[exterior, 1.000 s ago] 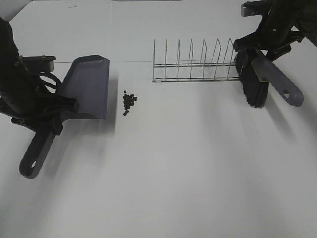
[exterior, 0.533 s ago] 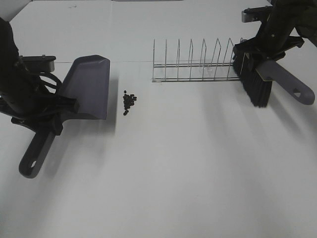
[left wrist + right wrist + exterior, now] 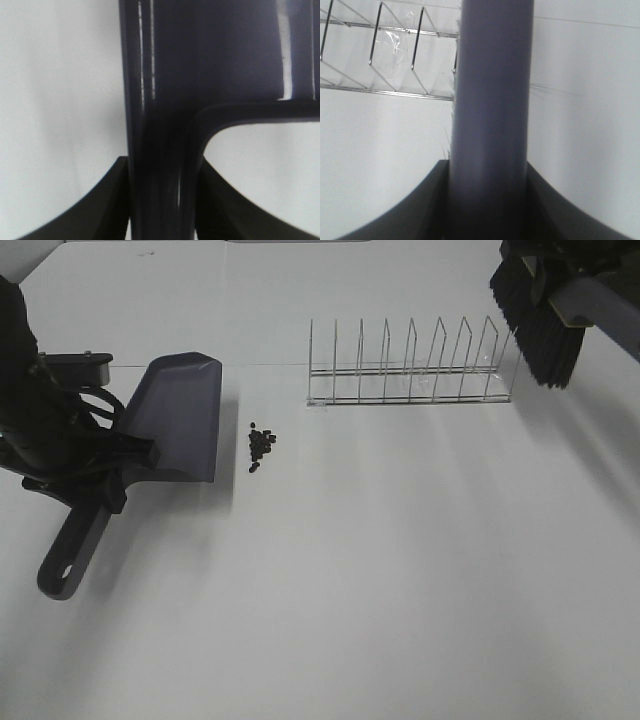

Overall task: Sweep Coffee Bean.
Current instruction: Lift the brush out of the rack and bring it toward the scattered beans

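A small pile of dark coffee beans (image 3: pixel 261 446) lies on the white table just right of the grey dustpan (image 3: pixel 178 416). My left gripper (image 3: pixel 100 475) is shut on the dustpan's handle (image 3: pixel 162 165), and the pan's open lip faces the beans. My right gripper (image 3: pixel 560 265) is shut on the grey handle (image 3: pixel 492 100) of a brush. The brush's black bristles (image 3: pixel 535 325) hang in the air at the top right, above and beyond the right end of the wire rack (image 3: pixel 405 370).
The wire rack stands on the table behind and to the right of the beans; it also shows in the right wrist view (image 3: pixel 380 55). The dustpan handle's end (image 3: pixel 62 570) reaches toward the front left.
My right gripper has lifted the brush up and to the right, off the rack's right end and partly out of the frame. The left arm, dustpan and beans have not moved.
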`<act>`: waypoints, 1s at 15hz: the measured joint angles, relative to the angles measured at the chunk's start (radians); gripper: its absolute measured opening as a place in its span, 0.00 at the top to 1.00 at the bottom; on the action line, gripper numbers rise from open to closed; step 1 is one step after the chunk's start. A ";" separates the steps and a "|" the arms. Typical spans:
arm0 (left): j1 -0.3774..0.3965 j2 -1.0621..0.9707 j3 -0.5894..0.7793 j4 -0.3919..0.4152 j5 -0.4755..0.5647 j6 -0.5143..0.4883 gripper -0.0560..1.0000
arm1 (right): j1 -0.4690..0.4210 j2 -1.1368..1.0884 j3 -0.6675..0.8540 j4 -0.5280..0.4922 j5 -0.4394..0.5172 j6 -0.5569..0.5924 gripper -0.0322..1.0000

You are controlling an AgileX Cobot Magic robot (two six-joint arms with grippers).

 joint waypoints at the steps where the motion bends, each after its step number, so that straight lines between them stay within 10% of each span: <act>1: 0.000 0.000 0.000 0.000 0.000 0.000 0.64 | 0.001 -0.020 0.000 0.000 0.020 0.000 0.71; 15: 0.000 0.133 0.000 0.041 0.020 0.001 0.64 | 0.258 -0.142 0.429 -0.054 -0.108 0.215 0.71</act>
